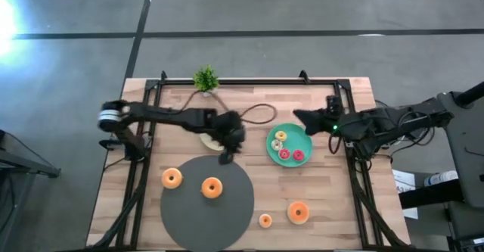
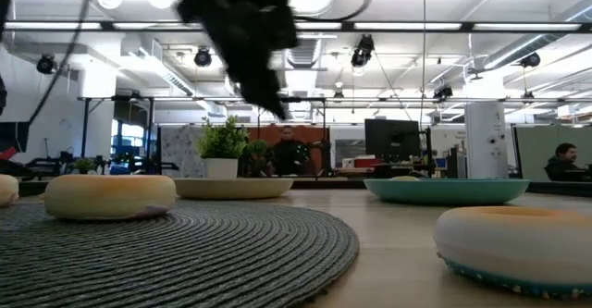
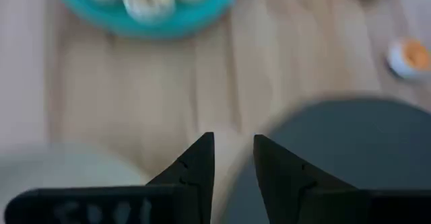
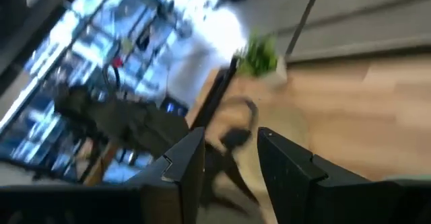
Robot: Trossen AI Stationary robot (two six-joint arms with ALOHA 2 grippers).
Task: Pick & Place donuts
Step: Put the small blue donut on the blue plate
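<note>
Left gripper [image 1: 225, 157] hangs above the far rim of the dark grey mat [image 1: 227, 214], just beside the beige plate [image 1: 209, 140]; in the left wrist view its jaws stand a narrow gap apart, nothing between them, touching nothing. Right gripper [image 1: 300, 116] sits at the far right edge of the teal plate [image 1: 272, 149]; jaws narrowly parted, empty. Donuts: two [image 1: 212, 188] on the mat; a large one [image 1: 299, 212] and a tiny one [image 1: 265, 220] on bare wood to the mat's right; three on the teal plate, a pale one [image 1: 279, 136], two red [image 1: 285, 154] [image 1: 298, 156]. A small potted plant [image 1: 205, 78] stands at the far edge.
</note>
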